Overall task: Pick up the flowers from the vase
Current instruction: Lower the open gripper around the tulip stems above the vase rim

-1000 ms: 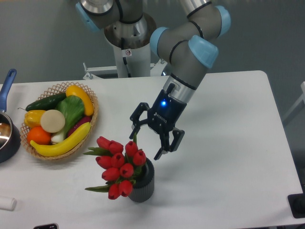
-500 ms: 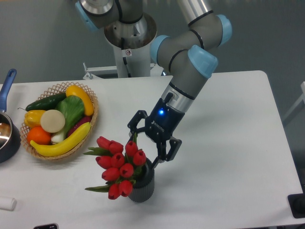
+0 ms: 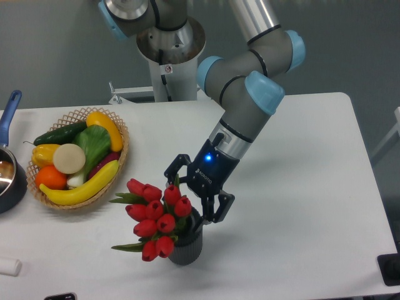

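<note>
The flowers (image 3: 156, 215), a bunch of red tulip buds with green leaves, stand in the vase (image 3: 187, 244), a short dark grey ribbed cylinder near the table's front edge. The buds lean to the left over the rim. My gripper (image 3: 190, 199) is open and angled down-left, just above the back right of the bunch. One finger (image 3: 170, 174) sits behind the topmost buds, the other (image 3: 220, 209) reaches beside the vase rim. Nothing is held between them.
A wicker basket (image 3: 75, 115) with banana, cucumber, peppers and other produce sits at the left. A dark pot with a blue handle (image 3: 9, 112) is at the far left edge. A small white object (image 3: 7, 267) lies at the front left corner.
The gripper has come down and slightly left toward the flowers and vase, staying open. The flowers and vase have not moved.
</note>
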Controlling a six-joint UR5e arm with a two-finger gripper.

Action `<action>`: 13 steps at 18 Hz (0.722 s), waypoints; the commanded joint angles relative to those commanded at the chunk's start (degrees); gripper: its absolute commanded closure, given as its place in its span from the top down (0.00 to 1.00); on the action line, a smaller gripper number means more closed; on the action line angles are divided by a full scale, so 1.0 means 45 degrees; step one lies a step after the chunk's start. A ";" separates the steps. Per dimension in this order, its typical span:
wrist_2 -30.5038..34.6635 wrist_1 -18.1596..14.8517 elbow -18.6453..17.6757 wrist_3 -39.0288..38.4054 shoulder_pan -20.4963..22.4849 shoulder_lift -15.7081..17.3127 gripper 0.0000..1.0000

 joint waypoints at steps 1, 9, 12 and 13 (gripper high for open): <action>0.0000 0.0000 0.0000 0.0000 0.0000 0.0000 1.00; -0.0039 0.0000 0.0000 0.0000 -0.0078 0.0000 0.77; -0.0039 0.0000 0.0058 -0.0020 -0.0078 0.0000 0.62; -0.0039 0.0000 0.0078 -0.0020 -0.0078 0.0000 0.58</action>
